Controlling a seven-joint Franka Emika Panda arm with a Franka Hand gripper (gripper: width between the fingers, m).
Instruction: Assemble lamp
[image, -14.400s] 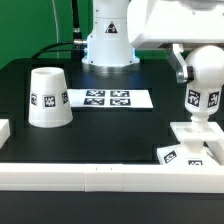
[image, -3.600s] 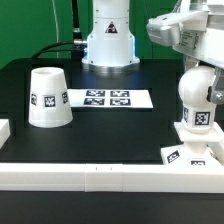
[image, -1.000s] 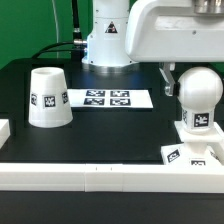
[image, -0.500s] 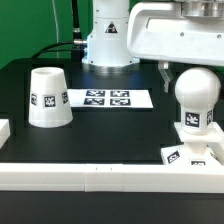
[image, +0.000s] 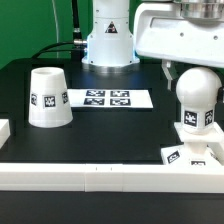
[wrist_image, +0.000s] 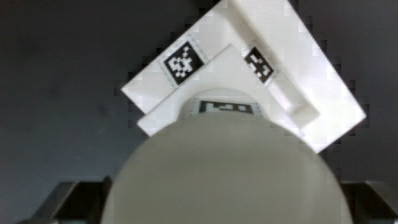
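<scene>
The round white bulb (image: 197, 100) stands upright on the flat square base block (image: 197, 152) at the exterior view's right, near the front rail. My gripper (image: 195, 85) reaches down from above, and its dark fingers (image: 165, 72) hold the bulb's upper part. In the wrist view the bulb (wrist_image: 214, 165) fills the space between my two fingers (wrist_image: 71, 200), with the tagged base (wrist_image: 294, 60) below it; my gripper (wrist_image: 217, 205) looks shut on the bulb. The tapered shade (image: 47, 97) stands alone at the exterior view's left, wide end down.
The marker board (image: 107, 98) lies flat in the middle of the black table. The robot's white pedestal (image: 108, 40) stands behind it. A white rail (image: 100, 176) runs along the front edge, and a small white piece (image: 3, 130) lies at the far left.
The hand has shifted slightly to the exterior view's left and down over the bulb. The bulb's tag has moved toward the left, so the bulb has turned on the base.
</scene>
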